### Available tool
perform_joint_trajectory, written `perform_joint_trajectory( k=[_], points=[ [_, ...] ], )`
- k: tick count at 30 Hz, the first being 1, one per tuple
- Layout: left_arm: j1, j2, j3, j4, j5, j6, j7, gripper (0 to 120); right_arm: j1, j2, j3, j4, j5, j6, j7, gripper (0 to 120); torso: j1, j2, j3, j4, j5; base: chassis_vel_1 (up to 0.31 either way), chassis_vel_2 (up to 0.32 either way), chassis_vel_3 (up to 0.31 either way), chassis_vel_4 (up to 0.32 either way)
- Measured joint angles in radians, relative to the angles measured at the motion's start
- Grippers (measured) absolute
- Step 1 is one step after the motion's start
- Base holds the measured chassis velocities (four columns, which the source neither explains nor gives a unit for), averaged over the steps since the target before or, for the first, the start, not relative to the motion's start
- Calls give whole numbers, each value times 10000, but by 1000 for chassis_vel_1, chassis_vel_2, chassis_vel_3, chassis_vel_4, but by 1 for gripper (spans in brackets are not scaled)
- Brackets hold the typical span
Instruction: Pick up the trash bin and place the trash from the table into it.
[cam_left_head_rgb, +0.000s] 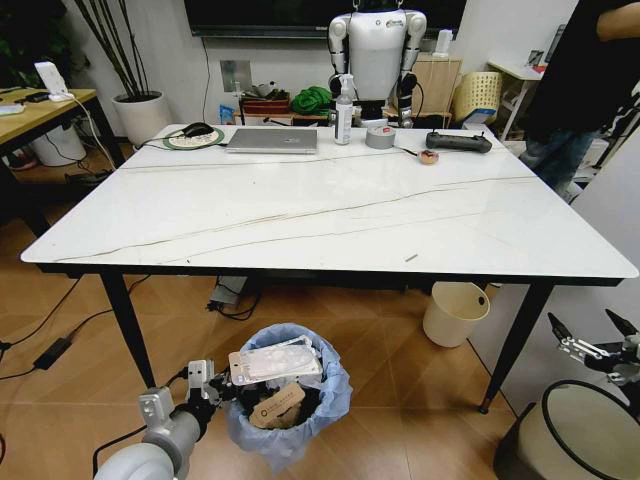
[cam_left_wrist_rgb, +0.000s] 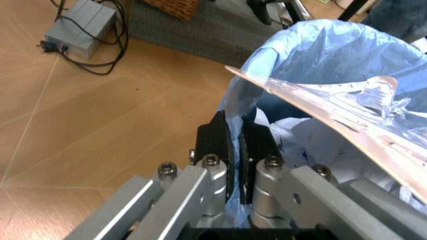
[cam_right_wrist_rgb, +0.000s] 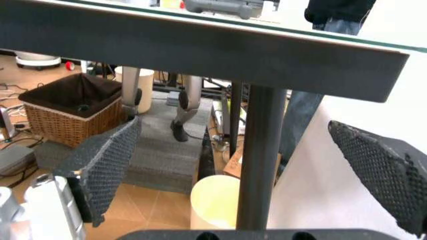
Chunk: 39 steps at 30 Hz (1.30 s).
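The trash bin (cam_left_head_rgb: 288, 400), lined with a crinkled light-blue bag, is held in front of the table (cam_left_head_rgb: 330, 215). A clear plastic tray (cam_left_head_rgb: 275, 360) and a crumpled brown paper bag (cam_left_head_rgb: 277, 405) stick out of it. My left gripper (cam_left_head_rgb: 215, 385) is shut on the bin's left rim. In the left wrist view its black fingers (cam_left_wrist_rgb: 217, 142) pinch the blue bag (cam_left_wrist_rgb: 320, 55) beside the clear tray (cam_left_wrist_rgb: 333, 112). A tiny scrap of trash (cam_left_head_rgb: 411, 258) lies near the table's front edge. My right gripper (cam_left_head_rgb: 590, 335) hangs open at the right, below the tabletop.
A laptop (cam_left_head_rgb: 272, 140), spray bottle (cam_left_head_rgb: 344, 110), tape roll (cam_left_head_rgb: 380, 137) and black controller (cam_left_head_rgb: 458, 142) sit along the table's far edge. A cream bucket (cam_left_head_rgb: 455, 312) stands by the table leg (cam_right_wrist_rgb: 260, 150). A wicker basket (cam_right_wrist_rgb: 73, 105) is beyond.
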Motion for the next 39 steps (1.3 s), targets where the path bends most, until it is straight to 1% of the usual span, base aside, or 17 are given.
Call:
perform_joint_trajectory(
  k=[7, 9, 10, 13, 16, 25, 39],
  points=[
    [22, 55, -14, -35, 7, 0, -18, 0, 0, 0, 0, 0, 0, 0, 0, 100, -116, -275, -158, 0, 0, 0, 0, 0, 0],
    [22, 54, -16, -39, 8, 0, -19, 0, 0, 0, 0, 0, 0, 0, 0, 100, -122, -289, -167, 0, 1, 0, 0, 0, 0],
    [41, 51, -17, -79, 24, 3, -25, 0, 0, 0, 0, 0, 0, 0, 0, 100, -168, -399, -230, 0, 0, 0, 0, 0, 0],
    [85, 51, -17, -97, 52, 4, -29, 0, 0, 0, 0, 0, 0, 0, 0, 100, -225, -552, -329, 0, 1, 0, 0, 0, 0],
    [110, 51, -18, -108, 63, 4, -29, 0, 0, 0, 0, 0, 0, 0, 0, 100, -245, -613, -369, 0, 0, 0, 0, 0, 0],
    [45, 52, -5, -106, 68, 3, -11, 0, 1, 0, 0, 0, 0, 0, 0, 100, -412, -1050, -638, 0, 1, 0, 0, 0, 0],
    [-78, 64, 69, -28, 24, 1, 13, 0, 0, 0, 0, 0, 0, 0, 0, 100, -614, -1569, -956, 0, 1, 0, 0, 0, 0]
  ],
)
